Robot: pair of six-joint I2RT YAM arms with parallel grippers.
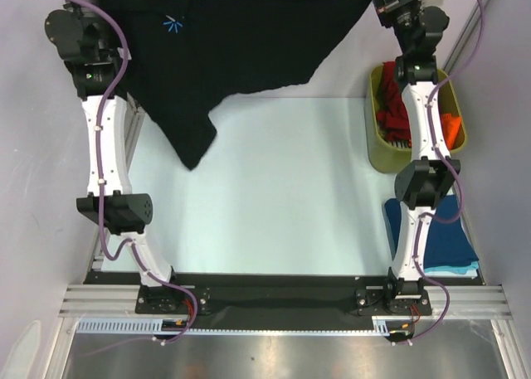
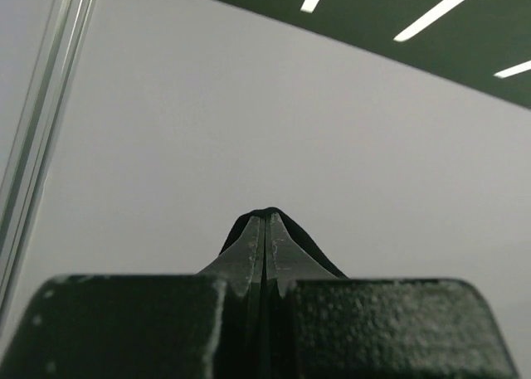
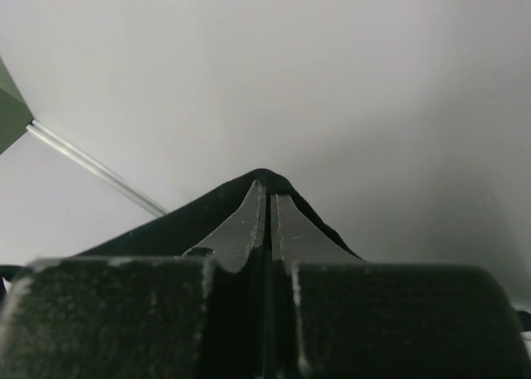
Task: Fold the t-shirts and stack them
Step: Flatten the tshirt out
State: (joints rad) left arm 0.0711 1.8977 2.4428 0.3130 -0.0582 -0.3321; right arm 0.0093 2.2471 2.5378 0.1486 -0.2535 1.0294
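A black t-shirt [image 1: 241,47] with a small light-blue starburst print [image 1: 172,24] hangs spread across the back of the top view, a sleeve drooping toward the table at the left. My left gripper [image 2: 265,221] is shut on its left edge; black cloth [image 2: 315,242] shows behind the fingertips. My right gripper [image 3: 267,188] is shut on its right edge, with black cloth [image 3: 166,225] draped to the left. Both grippers are raised high at the far corners. A folded dark blue shirt over a teal one [image 1: 448,238] lies at the table's right edge.
An olive-green bin [image 1: 382,147] at the back right holds red [image 1: 392,114] and orange [image 1: 452,128] shirts. The white table [image 1: 282,196] lies under the hanging shirt. Grey walls stand at both sides.
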